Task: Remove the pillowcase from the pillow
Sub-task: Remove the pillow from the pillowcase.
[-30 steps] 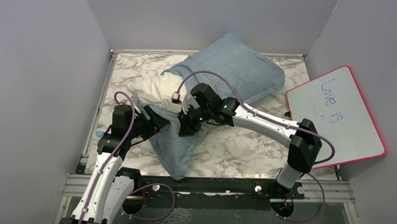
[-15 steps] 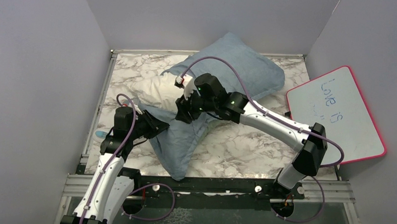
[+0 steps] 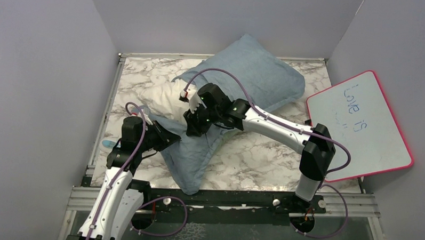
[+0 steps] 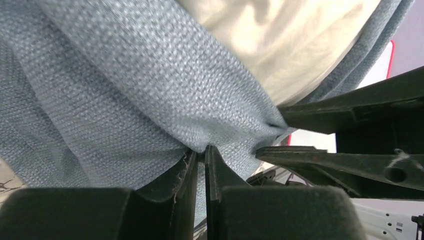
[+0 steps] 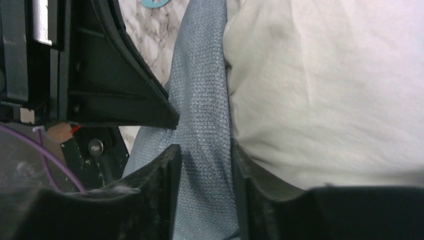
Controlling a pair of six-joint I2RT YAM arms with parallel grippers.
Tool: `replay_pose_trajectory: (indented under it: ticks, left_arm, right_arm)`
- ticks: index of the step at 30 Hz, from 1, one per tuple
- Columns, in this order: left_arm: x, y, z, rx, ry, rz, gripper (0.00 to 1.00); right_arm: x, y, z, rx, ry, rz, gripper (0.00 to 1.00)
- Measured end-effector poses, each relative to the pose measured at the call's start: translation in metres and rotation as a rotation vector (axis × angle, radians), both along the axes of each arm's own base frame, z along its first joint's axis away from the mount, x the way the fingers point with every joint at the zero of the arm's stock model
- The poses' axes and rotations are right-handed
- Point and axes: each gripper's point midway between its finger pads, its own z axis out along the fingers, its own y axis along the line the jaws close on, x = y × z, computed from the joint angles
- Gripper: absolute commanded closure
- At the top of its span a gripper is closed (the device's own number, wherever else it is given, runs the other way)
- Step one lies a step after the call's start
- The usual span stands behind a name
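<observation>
Pillowcase, pinched by left gripper, half covers pillow; whiteboard aside.

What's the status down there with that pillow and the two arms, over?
Left end effector shut on pillowcase edge. Right end effector astride a pillowcase fold, grip unclear. Pillow partly exposed. Nothing blocking.

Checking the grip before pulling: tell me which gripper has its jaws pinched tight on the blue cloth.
The left gripper: its jaws meet on a pinch of the pillowcase. The right gripper has jaws apart around a fold.
</observation>
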Motion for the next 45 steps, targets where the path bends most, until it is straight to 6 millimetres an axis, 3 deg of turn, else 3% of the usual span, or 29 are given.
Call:
replay_pose_trajectory:
  ticks: [2,3,5,13,16,19,23,26,30,31,32,38,41,45]
  left_arm:
    - [-0.001,0.001,0.0,0.002,-0.001,0.005,0.43]
    - [0.0,0.002,0.001,0.004,-0.003,0.012,0.33]
    - [0.0,0.003,0.004,0.005,-0.011,0.029,0.22]
    - [0.01,0.009,0.042,-0.023,-0.096,0.099,0.2]
    - [0.013,0.01,0.035,-0.022,-0.072,0.115,0.21]
    - [0.015,0.011,0.015,-0.012,-0.018,0.126,0.22]
    - [0.015,0.009,-0.017,-0.018,0.05,0.13,0.31]
    - [0.017,0.006,-0.019,-0.041,0.042,0.124,0.44]
    - [0.019,0.004,-0.016,-0.054,0.029,0.114,0.75]
    - [0.019,0.004,-0.017,-0.057,0.028,0.113,0.91]
    - [0.019,0.003,-0.018,-0.061,0.028,0.114,1.0]
    - [0.018,0.002,-0.018,-0.069,-0.005,0.099,1.0]
    - [0.016,0.002,-0.021,-0.066,-0.022,0.097,1.0]
    - [0.014,0.003,-0.02,-0.067,-0.047,0.095,1.0]
  right_arm:
    - [-0.005,-0.003,-0.006,-0.003,0.023,0.024,0.76]
    - [-0.008,-0.004,-0.009,-0.004,0.032,0.031,0.79]
    - [-0.011,-0.007,-0.013,-0.008,0.043,0.04,0.83]
    - [-0.021,-0.009,-0.017,0.006,0.083,0.078,0.79]
    - [-0.026,-0.01,-0.018,0.017,0.102,0.098,0.79]
    - [-0.031,-0.01,-0.015,0.03,0.122,0.112,0.79]
    - [-0.037,-0.01,-0.015,0.032,0.151,0.125,0.79]
    - [-0.041,-0.012,-0.017,0.036,0.163,0.134,0.78]
    - [-0.05,-0.014,-0.01,0.058,0.176,0.168,0.76]
    - [-0.051,-0.015,-0.007,0.064,0.174,0.174,0.75]
    - [-0.052,-0.015,-0.005,0.068,0.171,0.176,0.73]
    - [-0.043,-0.018,0.006,0.059,0.128,0.081,0.66]
    - [-0.038,-0.015,0.028,0.091,0.079,0.047,0.49]
    - [-0.016,-0.007,0.07,0.158,-0.04,-0.018,0.33]
